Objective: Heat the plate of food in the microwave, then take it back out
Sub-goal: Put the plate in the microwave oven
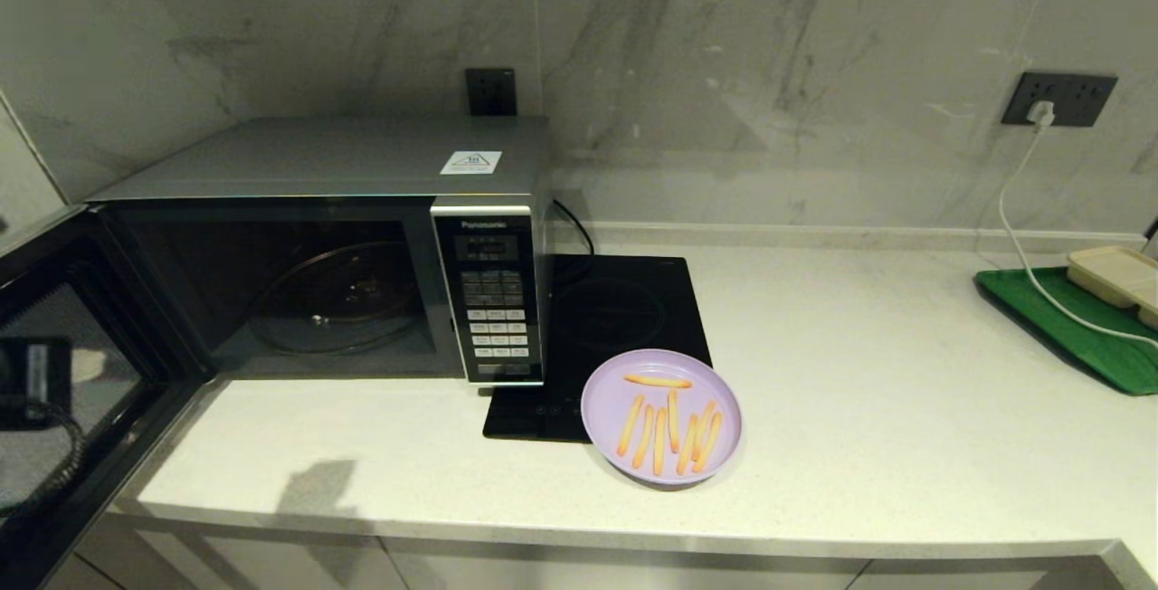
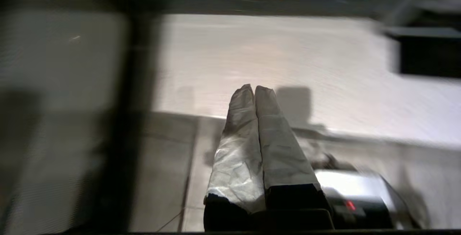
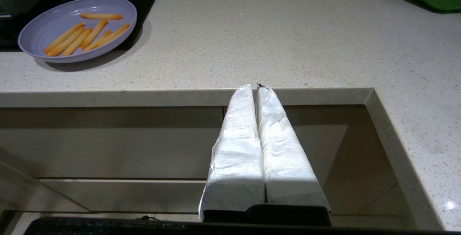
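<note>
Speckled white countertop (image 1: pixel 859 409) up front, both grippers hanging higher than its top with fingers pressed shut on nothing, left gripper (image 2: pixel 255 89) and right gripper (image 3: pixel 256 88), then the lilac plate of fries (image 1: pixel 661 415) overlapping the black induction cooktop (image 1: pixel 615 318), and behind-left the Panasonic microwave (image 1: pixel 362 237), door wide open.

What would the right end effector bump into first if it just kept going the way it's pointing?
Probably the top of the countertop. The shut right end effector sits above and in front of its edge, aimed over that lip, though the depth is hard to judge. The plate of food lies well off to the side.
</note>
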Available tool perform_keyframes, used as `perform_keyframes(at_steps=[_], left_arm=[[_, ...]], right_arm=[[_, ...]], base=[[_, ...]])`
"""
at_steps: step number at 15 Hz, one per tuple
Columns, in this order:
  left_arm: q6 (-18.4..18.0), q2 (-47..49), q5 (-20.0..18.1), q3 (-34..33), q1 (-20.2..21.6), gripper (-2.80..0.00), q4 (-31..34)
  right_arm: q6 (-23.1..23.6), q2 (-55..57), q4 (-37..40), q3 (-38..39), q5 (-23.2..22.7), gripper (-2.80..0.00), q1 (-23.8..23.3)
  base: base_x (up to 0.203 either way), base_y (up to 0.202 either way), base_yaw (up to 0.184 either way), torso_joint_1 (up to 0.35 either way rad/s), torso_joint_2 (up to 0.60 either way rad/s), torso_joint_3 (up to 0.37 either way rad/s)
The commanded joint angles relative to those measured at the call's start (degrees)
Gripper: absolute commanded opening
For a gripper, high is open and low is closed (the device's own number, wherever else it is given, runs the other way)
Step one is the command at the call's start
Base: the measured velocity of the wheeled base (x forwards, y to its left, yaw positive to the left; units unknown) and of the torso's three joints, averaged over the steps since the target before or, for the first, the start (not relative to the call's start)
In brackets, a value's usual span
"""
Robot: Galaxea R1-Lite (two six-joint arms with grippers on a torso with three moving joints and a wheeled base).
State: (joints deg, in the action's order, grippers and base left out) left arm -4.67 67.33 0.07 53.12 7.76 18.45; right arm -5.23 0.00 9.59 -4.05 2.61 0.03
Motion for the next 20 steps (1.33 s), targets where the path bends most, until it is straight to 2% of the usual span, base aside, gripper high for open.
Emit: perform_keyframes(at_steps=[1, 2, 3, 4, 7, 8, 11, 13, 14, 16, 17, 20], left_arm=[[2.19, -2.03, -0.46, -2.81, -16.45, -2.8, 0.16], [4.33, -1.2, -0.74, -3.46, -23.19, -2.8, 0.04], [6.64, 0.96, -0.9, -3.49, -28.2, -2.8, -0.34], [8.99, 5.22, -0.98, -2.74, -31.36, -2.8, -1.14], [15.91, 18.98, -0.7, 2.9, -34.26, -2.8, -2.63], [19.76, 22.86, -0.44, 5.67, -36.11, -2.8, -2.31], [34.7, 31.95, 1.74, 17.69, -43.93, -2.8, 2.85], [43.95, 37.42, 7.02, 25.36, -49.53, -2.8, 7.77], [46.6, 39.24, 9.02, 27.46, -51.84, -2.8, 9.83], [47.97, 40.47, 9.58, 27.71, -52.23, -2.8, 10.82], [48.14, 41.25, 9.65, 27.65, -52.23, 0.0, 11.06], [49.76, 44.08, 10.09, 30.06, -52.21, 0.0, 14.06]], right_arm=[[-0.04, 0.0, 0.07, 0.0, 0.03, -2.8, 0.06], [-0.04, 0.0, 0.07, 0.0, 0.03, -2.8, 0.06], [-0.04, 0.0, 0.07, 0.0, 0.03, -2.8, 0.03], [-0.04, 0.0, 0.07, 0.0, 0.03, -2.8, 0.06], [-0.04, 0.0, 0.07, 0.0, 0.03, -2.8, 0.06], [-0.04, 0.0, 0.07, 0.0, 0.03, -2.8, 0.05], [-0.04, 0.0, 0.07, 0.0, 0.03, -2.8, 0.06], [-0.04, 0.0, 0.07, 0.0, 0.03, -2.8, 0.03], [-0.04, 0.0, 0.07, 0.0, 0.03, -2.8, 0.06], [-0.04, 0.0, 0.07, 0.0, 0.03, -2.8, -0.02], [-0.04, 0.0, 0.07, 0.0, 0.03, -2.8, 0.06], [-0.04, 0.0, 0.07, 0.0, 0.03, -2.8, 0.06]], base=[[0.0, 0.0, 0.0, 0.0, 0.0, 0.0], [0.0, 0.0, 0.0, 0.0, 0.0, 0.0], [0.0, 0.0, 0.0, 0.0, 0.0, 0.0], [0.0, 0.0, 0.0, 0.0, 0.0, 0.0], [0.0, 0.0, 0.0, 0.0, 0.0, 0.0], [0.0, 0.0, 0.0, 0.0, 0.0, 0.0], [0.0, 0.0, 0.0, 0.0, 0.0, 0.0], [0.0, 0.0, 0.0, 0.0, 0.0, 0.0], [0.0, 0.0, 0.0, 0.0, 0.0, 0.0], [0.0, 0.0, 0.0, 0.0, 0.0, 0.0], [0.0, 0.0, 0.0, 0.0, 0.0, 0.0], [0.0, 0.0, 0.0, 0.0, 0.0, 0.0]])
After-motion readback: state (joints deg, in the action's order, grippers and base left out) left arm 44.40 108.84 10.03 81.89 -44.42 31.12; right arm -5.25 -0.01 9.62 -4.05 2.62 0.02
